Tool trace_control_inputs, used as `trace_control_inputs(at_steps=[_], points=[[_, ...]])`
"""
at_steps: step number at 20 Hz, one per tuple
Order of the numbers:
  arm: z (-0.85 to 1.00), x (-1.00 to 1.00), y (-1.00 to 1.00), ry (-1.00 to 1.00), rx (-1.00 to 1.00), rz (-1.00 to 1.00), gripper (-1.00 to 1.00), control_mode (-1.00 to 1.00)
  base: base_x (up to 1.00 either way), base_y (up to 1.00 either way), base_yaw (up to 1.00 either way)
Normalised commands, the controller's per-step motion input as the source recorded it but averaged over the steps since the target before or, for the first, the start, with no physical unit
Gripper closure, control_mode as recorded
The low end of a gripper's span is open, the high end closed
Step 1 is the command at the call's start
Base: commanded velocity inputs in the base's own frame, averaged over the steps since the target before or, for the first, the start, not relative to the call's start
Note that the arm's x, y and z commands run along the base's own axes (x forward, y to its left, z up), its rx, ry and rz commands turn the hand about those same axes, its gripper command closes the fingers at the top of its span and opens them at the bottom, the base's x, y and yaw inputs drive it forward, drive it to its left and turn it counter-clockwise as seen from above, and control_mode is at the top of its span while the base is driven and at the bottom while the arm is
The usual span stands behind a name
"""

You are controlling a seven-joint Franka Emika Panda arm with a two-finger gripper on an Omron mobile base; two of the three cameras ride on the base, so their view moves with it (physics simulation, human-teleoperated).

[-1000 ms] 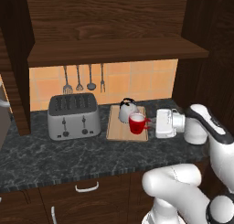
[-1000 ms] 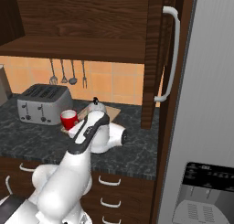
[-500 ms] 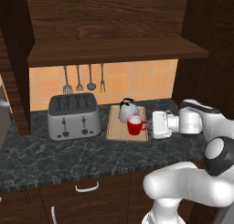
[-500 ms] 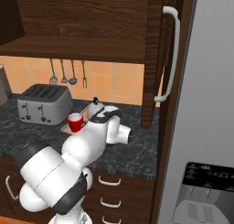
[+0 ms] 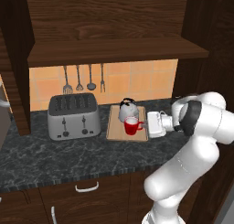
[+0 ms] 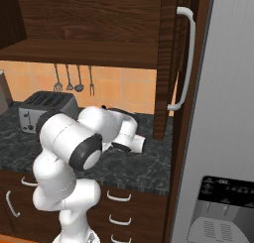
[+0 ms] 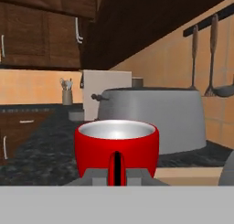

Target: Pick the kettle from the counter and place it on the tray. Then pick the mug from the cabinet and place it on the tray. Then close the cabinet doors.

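Nearest the robot, the white arm's two-finger gripper (image 7: 117,176) is closed tight on the side handle of the small bright red mug (image 5: 131,125) with the white inside, the two dark fingertips (image 7: 96,176) pinching the thin red handle between them. The mug stands upright on the near right part of the flat light tan wooden tray (image 5: 115,128), which lies on the dark marbled stone tabletop (image 5: 68,154). Just behind the mug on that tray sits the small squat silver-grey kettle (image 5: 128,110) with a black arched handle, near the tray's far edge. Left of the tray, just beside it, stands the boxy silver toaster (image 5: 73,116). Beyond the tray, on the orange tiled wall, hang dark kitchen utensils (image 5: 84,79). Above the tray is the dark brown wood upper cabinet (image 5: 109,47) with its wide inner shelf exposed; its right cabinet door (image 6: 171,58) stands swung open, with a long silver bar handle (image 6: 184,58).
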Motion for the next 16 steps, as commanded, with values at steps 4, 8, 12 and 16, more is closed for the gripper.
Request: trace_control_inputs(at_steps=[4,8,12,16], points=[[-0.32,0.32,0.0,0.0,0.0,0.0,1.0,-1.0,0.0,0.0,0.0],[-0.19,0.26,0.0,0.0,0.0,0.0,1.0,-1.0,0.0,0.0,0.0],[-0.11,0.19,0.0,0.03,0.0,0.0,1.0,-1.0,0.0,0.0,0.0],[-0.09,0.15,0.0,0.04,0.0,0.0,1.0,-1.0,0.0,0.0,0.0]])
